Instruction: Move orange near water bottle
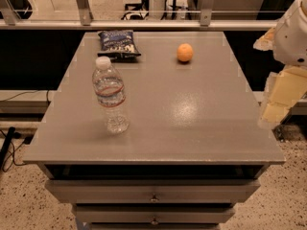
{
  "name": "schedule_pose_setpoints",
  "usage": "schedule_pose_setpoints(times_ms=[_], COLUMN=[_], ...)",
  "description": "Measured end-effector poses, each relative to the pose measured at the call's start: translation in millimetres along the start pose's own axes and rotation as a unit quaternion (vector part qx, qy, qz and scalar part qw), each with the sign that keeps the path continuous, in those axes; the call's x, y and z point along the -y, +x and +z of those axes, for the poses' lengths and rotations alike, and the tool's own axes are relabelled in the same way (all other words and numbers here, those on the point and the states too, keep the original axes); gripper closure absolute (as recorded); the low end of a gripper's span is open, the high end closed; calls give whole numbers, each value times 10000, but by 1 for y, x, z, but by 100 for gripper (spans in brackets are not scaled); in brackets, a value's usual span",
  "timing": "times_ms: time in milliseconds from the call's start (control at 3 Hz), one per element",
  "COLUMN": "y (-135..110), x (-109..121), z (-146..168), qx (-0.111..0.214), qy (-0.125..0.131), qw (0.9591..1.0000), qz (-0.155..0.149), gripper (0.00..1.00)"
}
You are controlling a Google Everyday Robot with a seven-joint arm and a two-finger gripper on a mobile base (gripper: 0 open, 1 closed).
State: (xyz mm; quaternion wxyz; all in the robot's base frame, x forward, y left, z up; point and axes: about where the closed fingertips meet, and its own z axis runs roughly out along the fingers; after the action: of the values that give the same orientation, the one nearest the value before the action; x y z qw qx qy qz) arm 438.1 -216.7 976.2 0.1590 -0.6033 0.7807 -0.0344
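Observation:
The orange (185, 52) sits on the grey table top (192, 114) at the far middle-right. The water bottle (110, 94) stands upright at the near left of the table, clear and ribbed, with a white cap and a red band. The two are well apart. My gripper (276, 110) hangs at the right edge of the view, just off the table's right side, cream-coloured, under the white arm (292, 30). It holds nothing that shows and is well right of the orange.
A dark blue chip bag (118, 43) lies at the far left of the table, behind the bottle. The table has drawers (153, 191) in front. A rail and glass partition (144, 24) run behind it. Cables (9, 147) lie on the floor at left.

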Motion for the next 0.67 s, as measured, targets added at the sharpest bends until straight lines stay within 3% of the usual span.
schedule_pose_setpoints(times_ms=[333,667], y=[-1,-13], x=[1,36], z=[0,31], qx=[21,368], qy=[26,1], qw=[10000,9991], qz=[-18,-206], gripper=[0,0])
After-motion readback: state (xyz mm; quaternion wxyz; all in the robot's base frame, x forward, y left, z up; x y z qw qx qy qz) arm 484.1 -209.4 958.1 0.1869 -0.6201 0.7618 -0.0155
